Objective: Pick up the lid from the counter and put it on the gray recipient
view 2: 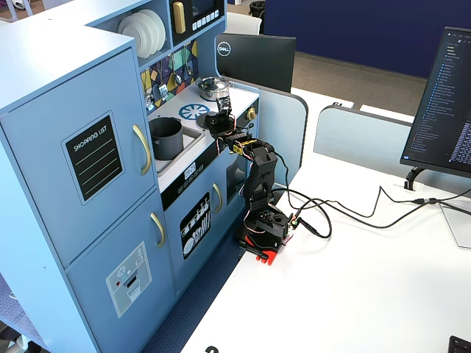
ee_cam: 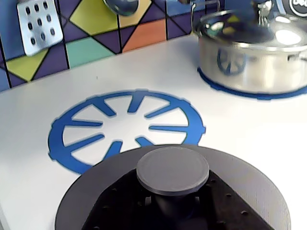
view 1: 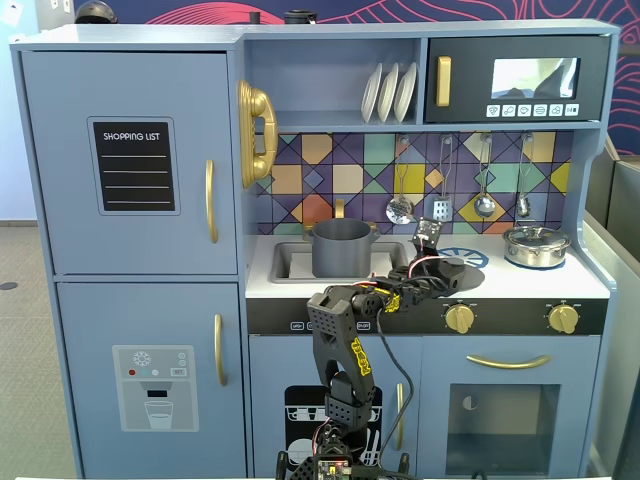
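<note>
The lid (ee_cam: 254, 184) is a flat dark gray disc with a round center knob (ee_cam: 172, 168). It lies at the front of the white counter, over the near edge of the blue burner circle (ee_cam: 72, 143). My gripper (ee_cam: 172, 205) has its black fingers (ee_cam: 117, 206) on both sides of the knob's stem, closed against it. In a fixed view the gripper (view 1: 440, 266) sits over the lid (view 1: 466, 273), to the right of the gray pot (view 1: 341, 247). The tall gray pot stands open in the sink, and also shows in the other fixed view (view 2: 166, 137).
A shiny steel pot (view 1: 536, 246) with its own lid stands on the right burner, close behind in the wrist view (ee_cam: 249, 57). Utensils (view 1: 400, 208) hang on the tiled back wall. The sink's rim (view 1: 285, 262) is left of the gray pot. Gold stove knobs (view 1: 459, 318) sit below the counter's edge.
</note>
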{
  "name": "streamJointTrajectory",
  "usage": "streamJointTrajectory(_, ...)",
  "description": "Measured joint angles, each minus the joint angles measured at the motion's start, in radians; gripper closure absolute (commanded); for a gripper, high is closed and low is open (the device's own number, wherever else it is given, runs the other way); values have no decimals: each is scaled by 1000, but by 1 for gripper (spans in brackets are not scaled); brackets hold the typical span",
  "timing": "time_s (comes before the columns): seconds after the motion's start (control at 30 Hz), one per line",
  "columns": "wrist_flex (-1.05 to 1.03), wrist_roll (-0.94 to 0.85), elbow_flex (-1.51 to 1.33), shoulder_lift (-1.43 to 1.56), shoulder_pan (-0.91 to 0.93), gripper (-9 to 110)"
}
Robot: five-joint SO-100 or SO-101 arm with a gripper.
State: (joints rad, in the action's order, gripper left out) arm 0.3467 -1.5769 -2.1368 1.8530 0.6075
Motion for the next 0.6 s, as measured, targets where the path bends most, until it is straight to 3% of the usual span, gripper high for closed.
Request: streamJointTrajectory(0.6, -135, 17, 101, 187, -110, 102)
